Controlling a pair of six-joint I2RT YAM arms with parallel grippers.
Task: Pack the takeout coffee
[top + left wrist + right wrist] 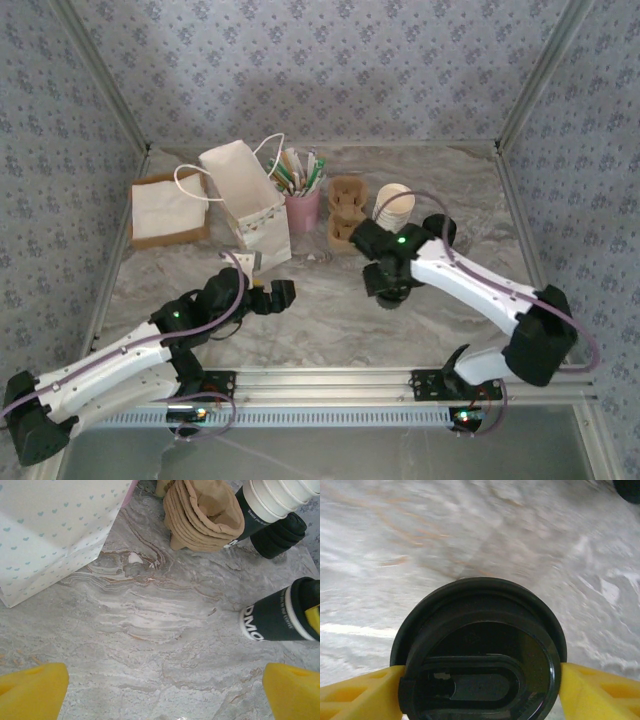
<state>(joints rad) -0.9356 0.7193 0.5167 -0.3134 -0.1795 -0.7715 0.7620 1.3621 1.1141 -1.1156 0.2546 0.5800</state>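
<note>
The black lid of the takeout coffee (480,645) sits right under my right wrist. My right gripper (480,690) pinches it, with a yellow finger (360,695) against each side. The cup is right of the middle of the marble table (330,320), in front of the brown cup carriers (347,208). My left gripper (160,692) is spread wide above bare marble near the paper bag (245,195).

Soft, even light fills the overhead view, slightly hazy, with only faint shadows on the marble table (330,320). In the left wrist view the stone veins are crisp mid-frame, while the yellow fingers (30,692) in the lower corners look soft. In the right wrist view the upper half smears into blur; the black lid (480,650) is sharper, with a dull sheen at its right rim
</note>
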